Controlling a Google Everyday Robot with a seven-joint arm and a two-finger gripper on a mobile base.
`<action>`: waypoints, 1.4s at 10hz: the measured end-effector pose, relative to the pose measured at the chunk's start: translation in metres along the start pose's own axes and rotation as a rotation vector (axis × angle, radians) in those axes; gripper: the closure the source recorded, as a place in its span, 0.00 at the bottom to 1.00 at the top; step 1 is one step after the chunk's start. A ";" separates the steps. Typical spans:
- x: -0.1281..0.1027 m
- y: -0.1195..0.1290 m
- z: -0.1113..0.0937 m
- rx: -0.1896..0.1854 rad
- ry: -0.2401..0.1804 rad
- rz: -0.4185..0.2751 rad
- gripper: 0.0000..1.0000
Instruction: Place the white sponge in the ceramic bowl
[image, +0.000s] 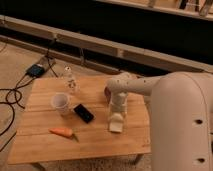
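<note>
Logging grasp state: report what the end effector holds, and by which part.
Cannot be told. The end effector is down at the white sponge, which lies on the table; a grip does not show.

Lab-like room: loose floor cables (11, 100), gripper (117, 114) over wooden table (45, 145)

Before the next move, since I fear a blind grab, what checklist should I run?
1. Gripper directly at the white sponge, near the table's right front: ok.
2. Sponge actually gripped: cannot tell.
3. Ceramic bowl in clear sight: not ok, the arm hides most of it.
4. Bowl interior free: cannot tell.
5. Black phone and plastic cup apart from the sponge: ok.
</note>
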 end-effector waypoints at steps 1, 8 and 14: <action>-0.001 0.001 0.002 0.001 0.003 -0.003 0.35; -0.003 0.001 0.012 0.012 0.028 -0.014 0.41; -0.018 0.013 -0.013 -0.050 -0.017 -0.002 0.98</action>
